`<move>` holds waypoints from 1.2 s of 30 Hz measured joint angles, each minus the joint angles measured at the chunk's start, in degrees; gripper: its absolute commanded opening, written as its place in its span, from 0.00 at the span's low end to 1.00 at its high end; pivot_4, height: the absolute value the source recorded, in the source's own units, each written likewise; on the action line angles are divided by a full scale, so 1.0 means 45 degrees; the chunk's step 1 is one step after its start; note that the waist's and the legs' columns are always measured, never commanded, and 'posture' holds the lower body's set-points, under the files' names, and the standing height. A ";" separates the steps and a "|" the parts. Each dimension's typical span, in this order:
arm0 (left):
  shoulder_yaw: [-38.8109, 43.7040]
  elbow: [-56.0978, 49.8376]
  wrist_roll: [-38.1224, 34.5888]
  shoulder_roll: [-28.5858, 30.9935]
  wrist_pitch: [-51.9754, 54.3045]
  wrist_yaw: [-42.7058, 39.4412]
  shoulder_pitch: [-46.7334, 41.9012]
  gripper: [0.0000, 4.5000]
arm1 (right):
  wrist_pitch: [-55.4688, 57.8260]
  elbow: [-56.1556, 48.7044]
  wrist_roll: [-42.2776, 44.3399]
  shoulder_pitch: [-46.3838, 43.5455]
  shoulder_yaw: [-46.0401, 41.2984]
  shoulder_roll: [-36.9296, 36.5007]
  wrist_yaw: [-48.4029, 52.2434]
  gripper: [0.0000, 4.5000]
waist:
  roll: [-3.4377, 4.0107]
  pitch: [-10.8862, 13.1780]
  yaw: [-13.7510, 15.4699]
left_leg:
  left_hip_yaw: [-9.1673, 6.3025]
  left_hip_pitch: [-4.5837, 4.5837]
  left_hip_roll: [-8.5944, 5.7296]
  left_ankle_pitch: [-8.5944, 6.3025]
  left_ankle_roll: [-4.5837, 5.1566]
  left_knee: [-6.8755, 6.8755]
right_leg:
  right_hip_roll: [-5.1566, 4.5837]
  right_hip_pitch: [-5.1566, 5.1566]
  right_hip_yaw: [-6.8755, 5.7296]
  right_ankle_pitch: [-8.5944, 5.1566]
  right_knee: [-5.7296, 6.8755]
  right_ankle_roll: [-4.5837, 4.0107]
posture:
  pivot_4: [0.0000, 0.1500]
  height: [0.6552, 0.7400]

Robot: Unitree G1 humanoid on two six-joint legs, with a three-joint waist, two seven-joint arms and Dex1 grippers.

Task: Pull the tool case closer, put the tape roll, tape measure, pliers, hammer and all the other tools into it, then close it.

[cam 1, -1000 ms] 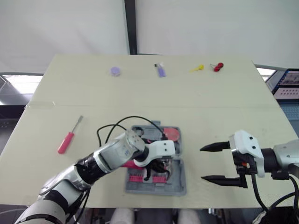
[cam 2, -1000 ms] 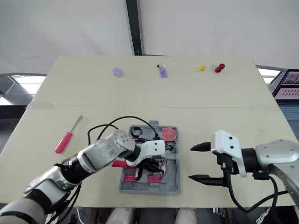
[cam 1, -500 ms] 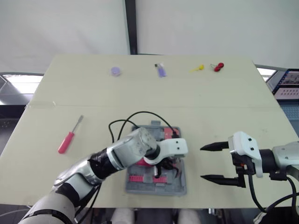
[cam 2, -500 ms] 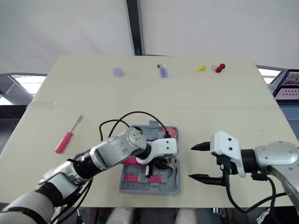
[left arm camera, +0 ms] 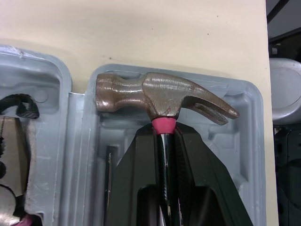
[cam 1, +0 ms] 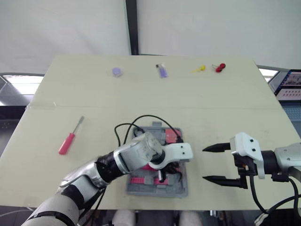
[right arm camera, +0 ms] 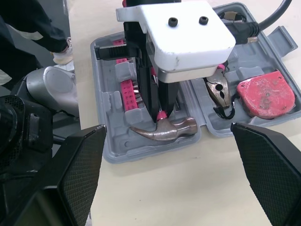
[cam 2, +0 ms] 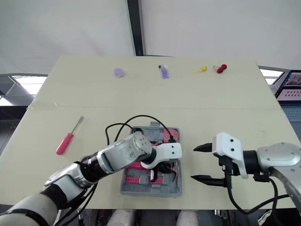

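Observation:
The grey tool case lies open near the table's front edge. In it are a red tape measure, pliers and a row of pink bits. My left gripper hangs over the case, shut on the shaft of the hammer. The hammer's steel head is held above a moulded recess along the case's right side. My right gripper stands open just right of the case, holding nothing. A red-handled screwdriver lies on the table to the left.
Along the far edge lie a small purple roll, a purple tool, a yellow item and a red item. A black cable loops over the left wrist above the case.
My left gripper has carried the hammer rightward across the case, bringing its head above the right-side recess. The right gripper has stayed where it was, open.

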 measured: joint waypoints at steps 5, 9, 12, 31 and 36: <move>-0.0002 -0.0055 -0.0101 0.0063 0.0166 0.0020 0.0000 0.01 | 0.0000 0.0000 0.0001 -0.0003 0.0000 0.0000 0.0000 1.00 | 0.0000 0.0000 0.0002 | 0.0000 -0.0001 0.0000 0.0000 0.0000 0.0000 | 0.0000 0.0000 0.0000 0.0000 -0.0001 0.0000 | 1.00 1.00; -0.0038 -0.0064 -0.0122 0.0083 0.0166 0.0054 0.0029 0.01 | 0.0000 0.0001 -0.0001 -0.0025 0.0000 0.0000 -0.0002 1.00 | 0.0000 0.0000 0.0003 | -0.0001 -0.0001 0.0000 0.0000 0.0000 0.0000 | 0.0000 0.0000 0.0000 0.0000 0.0000 0.0000 | 1.00 1.00; -0.0162 -0.0064 -0.0135 0.0082 0.0148 0.0075 0.0036 0.01 | -0.0001 0.0001 -0.0003 -0.0046 0.0000 0.0000 -0.0006 1.00 | 0.0000 0.0000 0.0003 | 0.0000 -0.0001 0.0000 0.0000 0.0000 0.0000 | 0.0000 0.0000 -0.0001 0.0000 0.0000 0.0000 | 1.00 1.00; -0.0397 -0.0029 -0.0100 0.0063 -0.0002 0.0326 0.0072 0.01 | -0.0001 0.0018 -0.0009 -0.0046 0.0000 0.0000 -0.0051 1.00 | 0.0001 -0.0001 0.0003 | -0.0001 -0.0001 0.0000 0.0000 0.0000 0.0001 | 0.0000 0.0000 0.0000 0.0000 0.0003 0.0000 | 1.00 1.00; -0.0520 -0.0030 -0.0078 0.0044 -0.0036 0.0415 0.0096 0.01 | -0.0003 0.0138 -0.0016 -0.0044 0.0000 0.0000 -0.0062 1.00 | 0.0001 -0.0001 0.0003 | -0.0001 0.0001 0.0000 0.0000 0.0000 0.0001 | 0.0000 0.0001 -0.0001 0.0000 0.0003 -0.0001 | 1.00 1.00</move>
